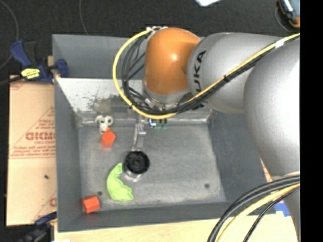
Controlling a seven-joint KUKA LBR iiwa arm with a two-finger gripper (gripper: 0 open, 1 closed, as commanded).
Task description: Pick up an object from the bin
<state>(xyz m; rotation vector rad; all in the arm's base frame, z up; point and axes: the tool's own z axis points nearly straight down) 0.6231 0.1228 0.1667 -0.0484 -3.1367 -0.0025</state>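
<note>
The gripper (139, 134) hung below the arm's orange cover (166, 59), over the middle of the bin (176, 155) toward its back wall. Whether it was wide or narrow could not be told, as most of it lay hidden under the wrist. Its lower end met the upper edge of a black round object (136, 162) with a pale base on the bin floor, though contact could not be judged. Just beside that object, on its lower left, lay a lime-green soft piece (118, 184). An orange block (107, 138) sat left of the gripper, with a small white thing (104, 120) behind it. An orange cube (91, 204) rested in the near left corner.
</note>
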